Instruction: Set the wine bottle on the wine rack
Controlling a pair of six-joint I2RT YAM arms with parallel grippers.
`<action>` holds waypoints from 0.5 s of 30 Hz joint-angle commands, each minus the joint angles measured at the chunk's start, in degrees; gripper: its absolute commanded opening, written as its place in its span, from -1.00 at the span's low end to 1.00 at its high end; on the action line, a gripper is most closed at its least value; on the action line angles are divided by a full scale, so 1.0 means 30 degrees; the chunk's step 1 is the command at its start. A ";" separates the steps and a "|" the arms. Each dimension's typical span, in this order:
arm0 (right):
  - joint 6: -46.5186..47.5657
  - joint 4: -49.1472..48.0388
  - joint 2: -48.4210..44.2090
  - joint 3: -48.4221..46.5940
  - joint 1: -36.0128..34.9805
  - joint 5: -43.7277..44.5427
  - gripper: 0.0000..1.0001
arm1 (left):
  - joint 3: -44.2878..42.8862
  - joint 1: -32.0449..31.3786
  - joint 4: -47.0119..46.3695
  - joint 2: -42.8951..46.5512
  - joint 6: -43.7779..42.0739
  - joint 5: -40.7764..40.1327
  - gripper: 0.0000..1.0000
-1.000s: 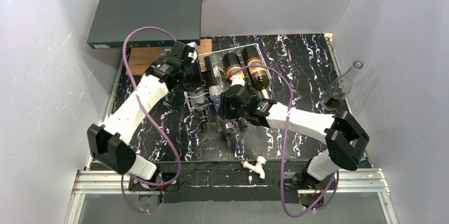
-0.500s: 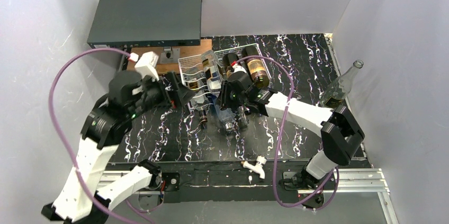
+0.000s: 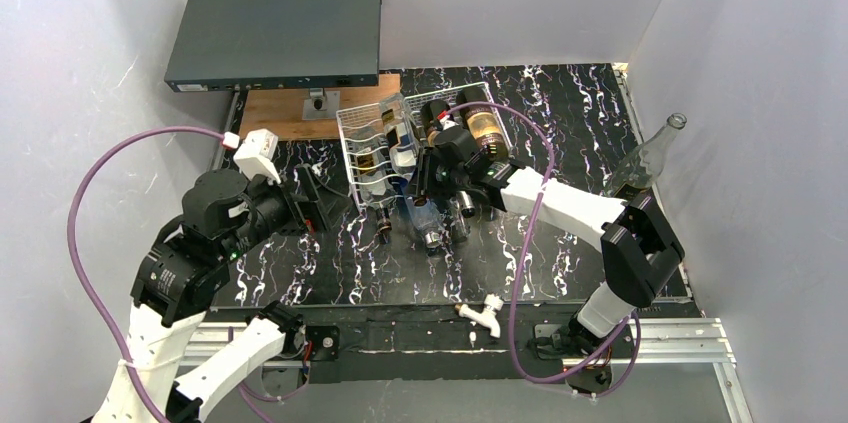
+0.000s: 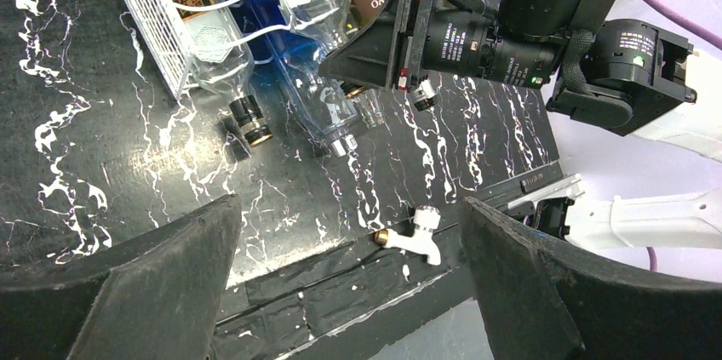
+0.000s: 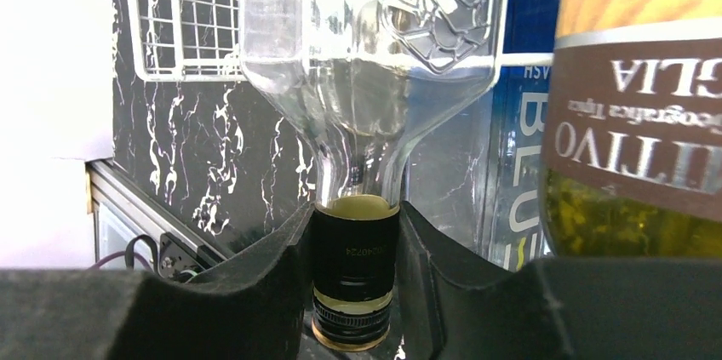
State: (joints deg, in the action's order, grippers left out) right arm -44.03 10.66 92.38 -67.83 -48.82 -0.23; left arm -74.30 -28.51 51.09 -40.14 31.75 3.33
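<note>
Seating step: right hand (image 5: 353, 279) pinches the wine bottle (image 5: 366, 54) by its capped neck at the wine rack (image 3: 352, 135); left hand (image 4: 340, 275) gapes empty. Next, likely: nudge home, release.

Overhead and two wrist close-ups of wine rack (image 3: 352, 131)

Black table (image 3: 560, 243): wine rack (image 3: 347, 135), wooden board (image 3: 280, 115), upright bottle (image 3: 648, 158)

In the right wrist view, you saw a brown label (image 5: 634, 113) printed upside down in white, partly legible as "GLIA" and "ITIVO". The blue bottle (image 5: 521, 164) beside it read "BLU". Digits on the black cap (image 5: 353, 249) of the clear wine bottle (image 5: 366, 54) were partly legible.
</note>
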 commanded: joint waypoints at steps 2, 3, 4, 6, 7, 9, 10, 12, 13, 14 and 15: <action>0.0887 -0.1463 -0.0228 -0.0709 -0.0222 -0.0889 0.09 | -0.0372 -0.0047 0.0235 -0.0174 -0.0295 -0.0237 0.97; 0.1147 -0.1299 -0.0301 -0.0750 -0.0244 -0.0865 0.16 | -0.0355 -0.0047 0.0249 -0.0245 -0.0313 -0.0170 0.97; 0.1362 -0.1098 -0.0387 -0.0813 -0.0250 -0.0825 0.22 | -0.0345 -0.0047 0.0214 -0.0284 -0.0341 -0.0107 0.97; 0.1777 -0.0652 -0.0562 -0.0924 -0.0351 -0.0627 0.36 | -0.0323 -0.0061 0.0175 -0.0380 -0.0385 0.0011 0.97; 0.1946 -0.0435 -0.0654 -0.1003 -0.0428 -0.0539 0.43 | -0.0272 -0.0051 0.0146 -0.0414 -0.0412 0.0051 0.97; 0.2318 0.0042 -0.0786 -0.1124 -0.0654 -0.0294 0.56 | -0.0189 -0.0050 0.0081 -0.0448 -0.0416 0.0061 0.97; 0.2490 0.0329 -0.0858 -0.1244 -0.0718 -0.0164 0.59 | -0.0127 -0.0047 0.0057 -0.0448 -0.0416 0.0083 0.97; 0.2911 0.1073 -0.0952 -0.1517 -0.0996 0.0243 0.66 | -0.0045 -0.0048 -0.0003 -0.0474 -0.0416 0.0105 0.97; 0.3128 0.1494 -0.1014 -0.1688 -0.1124 0.0654 0.68 | -0.0017 -0.0047 -0.0045 -0.0499 -0.0416 0.0118 0.97; 0.3309 0.1917 -0.1193 -0.1791 -0.1261 0.0951 0.70 | 0.0045 -0.0050 -0.0068 -0.0520 -0.0420 0.0119 0.97; 0.3471 0.2328 -0.1323 -0.1866 -0.1377 0.1248 0.72 | 0.0091 -0.0047 -0.0089 -0.0550 -0.0417 0.0119 0.97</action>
State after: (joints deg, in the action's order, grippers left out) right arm -37.19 13.67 92.18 -69.73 -51.35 0.34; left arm -74.30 -28.51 51.03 -41.39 31.46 3.44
